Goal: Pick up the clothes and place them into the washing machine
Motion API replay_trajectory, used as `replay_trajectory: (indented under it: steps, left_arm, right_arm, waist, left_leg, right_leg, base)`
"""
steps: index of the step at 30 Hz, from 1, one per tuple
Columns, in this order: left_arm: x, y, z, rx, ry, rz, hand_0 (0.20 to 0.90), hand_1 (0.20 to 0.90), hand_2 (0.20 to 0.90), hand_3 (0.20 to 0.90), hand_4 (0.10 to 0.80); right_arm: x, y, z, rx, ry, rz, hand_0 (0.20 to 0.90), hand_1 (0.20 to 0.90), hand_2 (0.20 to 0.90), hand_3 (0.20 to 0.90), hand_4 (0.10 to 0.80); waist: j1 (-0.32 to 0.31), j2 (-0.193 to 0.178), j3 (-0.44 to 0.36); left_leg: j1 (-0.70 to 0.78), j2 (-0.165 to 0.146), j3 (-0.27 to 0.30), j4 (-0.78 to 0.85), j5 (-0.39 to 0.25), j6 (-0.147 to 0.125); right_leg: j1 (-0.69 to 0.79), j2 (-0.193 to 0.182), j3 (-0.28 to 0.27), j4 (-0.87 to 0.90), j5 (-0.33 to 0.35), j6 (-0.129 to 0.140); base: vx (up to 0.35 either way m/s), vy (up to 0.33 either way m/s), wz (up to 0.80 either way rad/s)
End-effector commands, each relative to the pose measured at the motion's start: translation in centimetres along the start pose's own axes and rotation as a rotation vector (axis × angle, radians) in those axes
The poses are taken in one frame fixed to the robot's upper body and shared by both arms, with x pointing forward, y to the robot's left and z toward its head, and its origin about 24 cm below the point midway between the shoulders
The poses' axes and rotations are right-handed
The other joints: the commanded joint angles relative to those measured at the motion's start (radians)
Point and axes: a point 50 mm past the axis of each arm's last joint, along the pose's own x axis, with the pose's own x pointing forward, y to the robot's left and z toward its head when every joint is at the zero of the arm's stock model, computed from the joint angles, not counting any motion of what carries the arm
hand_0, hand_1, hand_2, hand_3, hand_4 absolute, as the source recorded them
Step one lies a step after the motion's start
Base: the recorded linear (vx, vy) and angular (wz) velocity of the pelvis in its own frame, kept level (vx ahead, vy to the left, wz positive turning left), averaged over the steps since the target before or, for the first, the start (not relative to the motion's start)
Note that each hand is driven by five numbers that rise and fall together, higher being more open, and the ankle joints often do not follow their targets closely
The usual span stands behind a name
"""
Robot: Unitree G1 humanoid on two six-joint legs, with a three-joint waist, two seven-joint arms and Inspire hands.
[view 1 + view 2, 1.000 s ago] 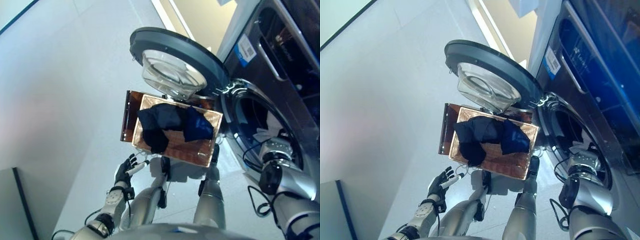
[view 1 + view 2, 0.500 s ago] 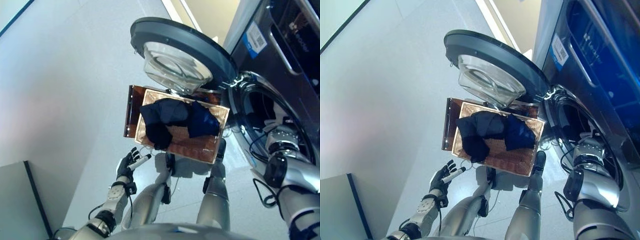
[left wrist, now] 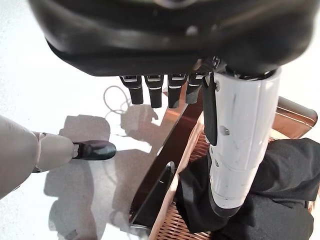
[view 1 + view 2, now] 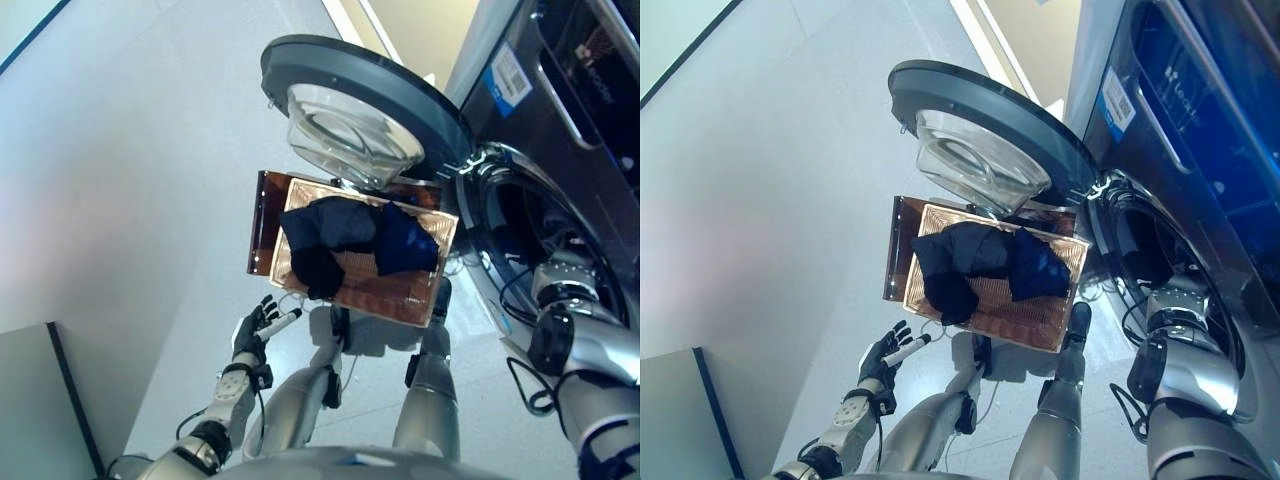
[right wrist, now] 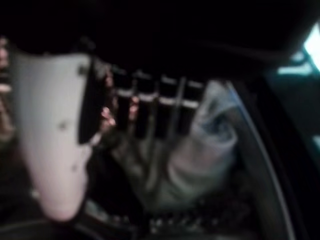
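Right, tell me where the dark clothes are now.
In the left eye view the dark clothes lie heaped in the wicker basket on a brown stand, just below the washer's open door and left of the drum opening; neither hand holds them.

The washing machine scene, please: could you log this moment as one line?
right hand: inside drum, by pale garment | left hand: open, idle | dark clothes: in basket | door: open

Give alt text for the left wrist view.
The left hand hovers open above the floor beside a wicker basket, straight fingers and white-covered thumb holding nothing. Dark clothes lie heaped in the basket.
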Motion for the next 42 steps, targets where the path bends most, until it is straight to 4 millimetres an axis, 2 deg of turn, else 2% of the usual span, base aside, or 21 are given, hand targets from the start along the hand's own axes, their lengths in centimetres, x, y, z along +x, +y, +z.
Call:
replay_trajectory:
  steps: [1,6,8,10,11,12,14,16,17,20,21,28,31,35,40,42]
  left_arm:
    - [-1.0,2.9,-1.3,0.025,0.022,0.078,0.900,0.900,0.900,0.900,0.800]
    - [-1.1,3.2,-1.5,0.014,0.029,0.086,0.900,0.900,0.900,0.900,0.800]
    - [-1.1,3.2,-1.4,0.012,0.027,0.085,0.900,0.900,0.900,0.900,0.800]
    - [-1.1,3.2,-1.4,0.008,0.027,0.088,0.900,0.900,0.900,0.900,0.800]
    - [-1.1,3.5,-1.5,0.013,0.034,0.099,0.900,0.900,0.900,0.900,0.800]
    - [-1.1,3.5,-1.5,0.012,0.033,0.099,0.900,0.900,0.900,0.900,0.800]
    - [-1.1,3.6,-1.4,0.011,0.029,0.111,0.900,0.900,0.900,0.900,0.800]
    - [-1.0,4.0,-1.0,0.015,0.005,0.133,0.900,0.900,0.900,0.900,0.800]
    - [-1.0,4.0,-0.9,0.015,0.005,0.134,0.900,0.900,0.900,0.900,0.800]
    - [-1.0,4.6,-0.4,0.012,-0.026,0.162,0.900,0.900,0.900,0.900,0.800]
    - [-1.0,5.1,-0.1,0.003,-0.049,0.184,0.900,0.900,0.900,0.900,0.800]
    - [-1.3,6.0,-0.1,-0.017,-0.060,0.236,0.900,0.900,0.900,0.900,0.800]
    - [-1.2,6.0,0.2,-0.015,-0.073,0.248,0.900,0.900,0.900,0.900,0.800]
    - [-1.1,5.9,0.3,-0.005,-0.071,0.261,0.900,0.900,0.900,0.900,0.800]
    - [-1.0,5.6,0.3,0.010,-0.070,0.273,0.900,0.900,0.900,0.900,0.800]
    - [-1.0,5.6,0.3,0.022,-0.072,0.273,0.900,0.900,0.900,0.900,0.800]
  right_arm:
    - [0.2,2.0,1.9,-0.153,-0.098,0.128,0.900,0.900,0.900,0.900,0.800]
    - [0.0,0.9,0.4,-0.250,-0.063,0.147,0.900,0.900,0.900,0.900,0.800]
    - [-0.1,-0.3,-0.6,-0.365,-0.036,0.151,0.900,0.900,0.900,0.900,0.800]
    - [-0.2,-0.8,-1.1,-0.402,-0.022,0.154,0.900,0.900,0.900,0.900,0.800]
    - [-0.3,-2.0,-2.0,-0.534,-0.004,0.162,0.900,0.900,0.900,0.900,0.800]
    - [-0.3,-2.0,-2.0,-0.535,-0.004,0.163,0.900,0.900,0.900,0.900,0.800]
    - [-0.7,-2.9,-3.1,-0.684,0.010,0.194,0.900,0.900,0.900,0.900,0.800]
    - [-1.7,-3.7,-5.1,-0.960,-0.001,0.295,0.900,0.900,0.900,0.900,0.800]
    - [-1.7,-3.7,-5.1,-0.960,-0.001,0.295,0.900,0.900,0.900,0.900,0.800]
    - [-3.8,-4.2,-8.1,-1.197,-0.025,0.477,0.900,0.900,0.900,0.900,0.800]
    - [-5.5,-4.7,-9.7,-1.291,-0.038,0.599,0.900,0.900,0.900,0.900,0.800]
    - [-7.7,-6.1,-11.5,-1.419,-0.044,0.749,0.900,0.900,0.900,0.900,0.800]
    - [-9.7,-6.6,-12.8,-1.522,-0.096,0.884,0.900,0.900,0.900,0.900,0.800]
    - [-10.1,-7.4,-13.4,-1.579,-0.102,0.893,0.900,0.900,0.900,0.900,0.800]
    - [-11.4,-8.5,-14.4,-1.753,-0.189,1.007,0.900,0.900,0.900,0.900,0.800]
    - [-11.2,-9.0,-14.4,-1.838,-0.222,1.042,0.900,0.900,0.900,0.900,0.800]
  waist:
    - [0.010,-0.046,-0.056]
    - [0.007,-0.060,-0.055]
    - [0.005,-0.069,-0.050]
    - [0.003,-0.073,-0.048]
    - [0.001,-0.083,-0.047]
    - [-0.001,-0.084,-0.047]
    - [-0.004,-0.094,-0.043]
    - [-0.012,-0.110,-0.036]
    - [-0.013,-0.111,-0.037]
    - [-0.023,-0.126,-0.029]
    - [-0.030,-0.135,-0.022]
    - [-0.034,-0.153,-0.035]
    - [-0.035,-0.159,-0.039]
    - [-0.034,-0.164,-0.045]
    - [-0.033,-0.170,-0.047]
    - [-0.031,-0.172,-0.047]
  left_leg:
    - [-0.036,0.005,-0.017,-0.008,0.015,-0.092]
    - [-0.029,0.007,-0.017,-0.004,0.013,-0.092]
    - [-0.018,0.009,-0.017,-0.001,0.006,-0.092]
    - [-0.018,0.010,-0.017,0.001,0.010,-0.092]
    - [-0.009,0.012,-0.018,0.004,0.004,-0.092]
    - [-0.014,0.011,-0.017,0.004,0.009,-0.091]
    - [-0.008,0.013,-0.015,0.011,0.006,-0.091]
    - [-0.002,0.016,-0.017,0.026,-0.001,-0.091]
    - [-0.006,0.015,-0.017,0.027,0.002,-0.091]
    - [-0.006,0.016,-0.016,0.047,-0.003,-0.089]
    - [-0.001,0.016,-0.016,0.061,-0.009,-0.087]
    - [0.004,0.014,-0.022,0.080,-0.017,-0.079]
    - [0.013,0.015,-0.026,0.083,-0.018,-0.079]
    - [0.016,0.016,-0.028,0.083,-0.017,-0.078]
    - [0.033,0.017,-0.033,0.082,-0.018,-0.076]
    - [0.033,0.016,-0.037,0.087,-0.020,-0.074]
  right_leg:
    - [0.054,0.015,0.019,0.011,-0.040,-0.003]
    - [0.061,0.017,0.018,0.015,-0.042,-0.004]
    - [0.075,0.020,0.013,0.016,-0.049,-0.004]
    - [0.076,0.020,0.012,0.015,-0.045,-0.006]
    - [0.087,0.022,0.012,0.016,-0.050,-0.007]
    - [0.083,0.021,0.012,0.014,-0.045,-0.007]
    - [0.093,0.022,0.009,0.017,-0.047,-0.008]
    - [0.104,0.024,0.008,0.026,-0.052,-0.010]
    - [0.100,0.023,0.008,0.025,-0.049,-0.011]
    - [0.108,0.022,0.007,0.036,-0.052,-0.013]
    - [0.117,0.023,0.007,0.042,-0.057,-0.012]
    - [0.138,0.017,-0.001,0.044,-0.059,-0.010]
    - [0.150,0.016,-0.006,0.043,-0.063,-0.009]
    - [0.154,0.015,-0.011,0.043,-0.062,-0.008]
    - [0.177,0.016,-0.016,0.038,-0.064,-0.006]
    - [0.180,0.015,-0.018,0.040,-0.066,-0.006]
  base:
    - [0.000,0.000,0.00]
    - [0.000,0.000,0.00]
    - [0.000,0.000,0.00]
    - [0.000,0.000,0.00]
    - [0.000,0.000,0.00]
    - [0.000,0.000,0.00]
    - [0.000,0.000,0.00]
    - [-0.016,-0.012,0.01]
    - [0.000,0.000,0.00]
    - [0.000,0.000,0.00]
    - [0.000,0.000,0.00]
    - [0.000,0.000,0.00]
    - [0.000,-0.001,0.01]
    - [-0.001,0.000,0.01]
    - [0.000,0.000,0.00]
    - [0.000,0.000,0.00]
